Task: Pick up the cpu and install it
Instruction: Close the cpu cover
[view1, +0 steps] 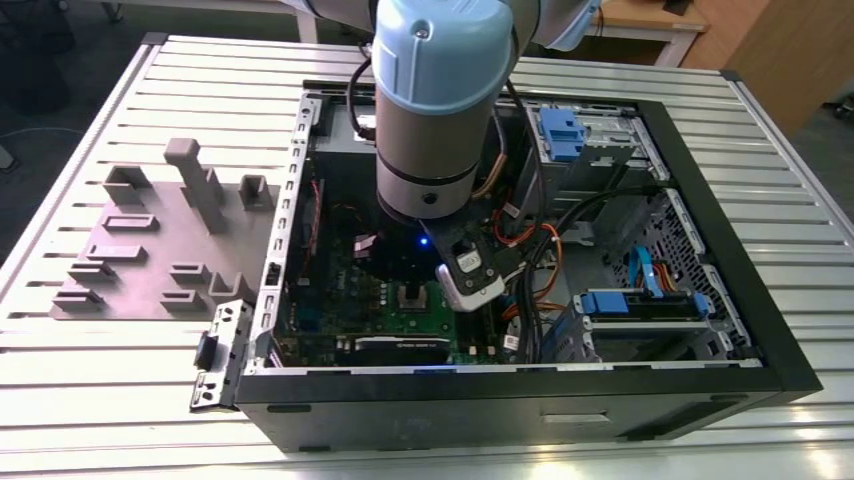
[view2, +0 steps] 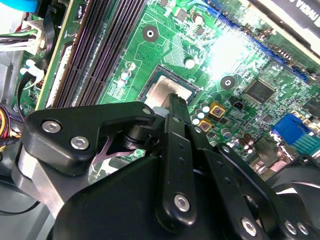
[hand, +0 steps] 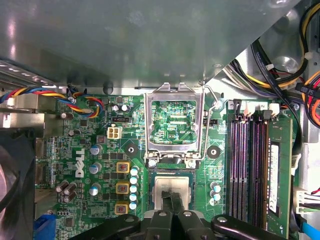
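Observation:
The cpu lies flat in its socket on the green motherboard, silver top up; it is also the pale square in the second wrist view. My gripper is shut, its two black fingers pressed together with nothing between them. Their tips sit right over the cpu's near edge, and I cannot tell whether they touch it. The silver socket frame stands flipped open beside the cpu. In the exterior view the arm reaches down into the open computer case, with the gripper low over the board.
Memory slots run close beside the socket, and capacitors flank its other side. Cable bundles hang near the wrist. Blue drive bays fill the exterior view's right. A grey fixture block sits on the slatted table at its left.

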